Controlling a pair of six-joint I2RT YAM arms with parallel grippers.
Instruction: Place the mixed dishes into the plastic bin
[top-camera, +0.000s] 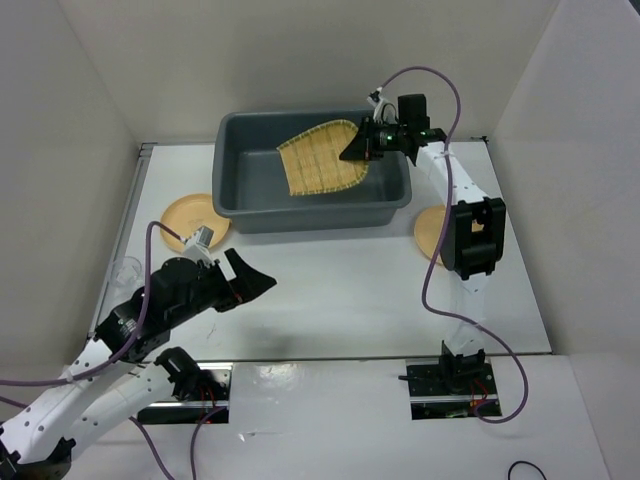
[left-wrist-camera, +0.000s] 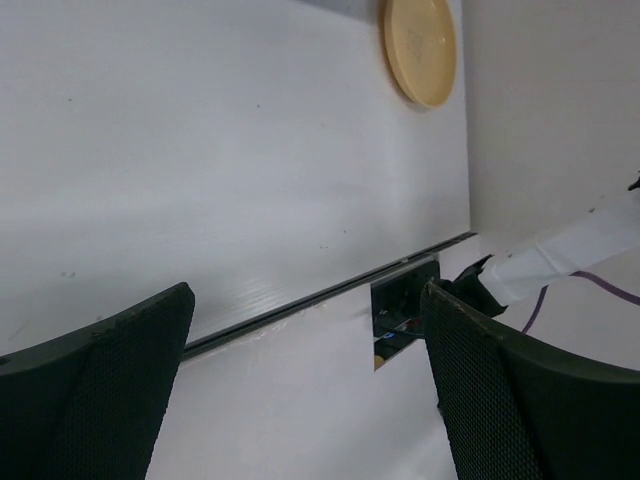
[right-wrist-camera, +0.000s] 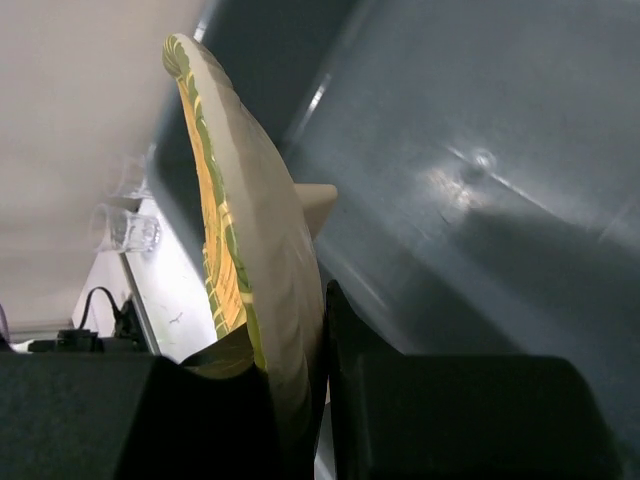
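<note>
The right claw (top-camera: 360, 148) is clamped on the edge of the woven tray (top-camera: 318, 165), which hangs tilted with most of it inside the grey bin (top-camera: 300, 214). I judge it best to lower the tray flatter toward the bin floor before letting go, so it does not prop against a wall. The left claw (left-wrist-camera: 308, 300) hangs wide and holds nothing above the bench (top-camera: 330, 290); a plate (top-camera: 188, 220) lies on either side of the bin

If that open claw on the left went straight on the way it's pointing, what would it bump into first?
Probably the flat white table top: the left gripper angles down at it, open and empty. Depth is hard to judge.
</note>
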